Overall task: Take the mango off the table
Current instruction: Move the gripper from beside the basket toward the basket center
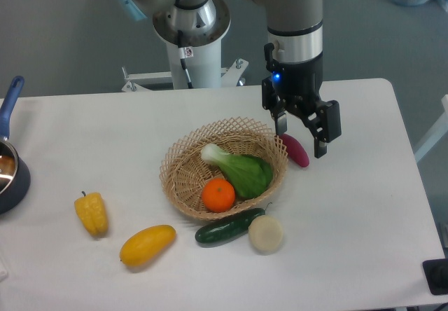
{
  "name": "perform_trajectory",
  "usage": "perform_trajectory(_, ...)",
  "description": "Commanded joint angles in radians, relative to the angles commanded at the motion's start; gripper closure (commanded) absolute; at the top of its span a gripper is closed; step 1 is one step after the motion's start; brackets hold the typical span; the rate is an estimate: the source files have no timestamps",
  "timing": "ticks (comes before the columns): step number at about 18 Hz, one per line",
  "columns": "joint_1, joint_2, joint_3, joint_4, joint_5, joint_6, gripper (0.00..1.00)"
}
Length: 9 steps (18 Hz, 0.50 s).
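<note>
Camera view shows the mango (147,246) lying on the white surface (364,213) near its front edge, left of centre, between a yellow pepper (92,213) and a cucumber (229,227). Well apart from it, toward the back edge, the gripper (302,137) hangs with fingers spread, holding nothing, above a purple eggplant (295,150) just beside the wicker basket (180,171).
</note>
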Motion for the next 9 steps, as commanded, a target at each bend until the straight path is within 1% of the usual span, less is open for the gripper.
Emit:
perform_trajectory(5,-0.002,0.0,0.002,0.002,0.0,0.002,0.0)
perform_trajectory(9,-0.005,-0.002,-0.002,0.002,0.003,-0.026,0.0)
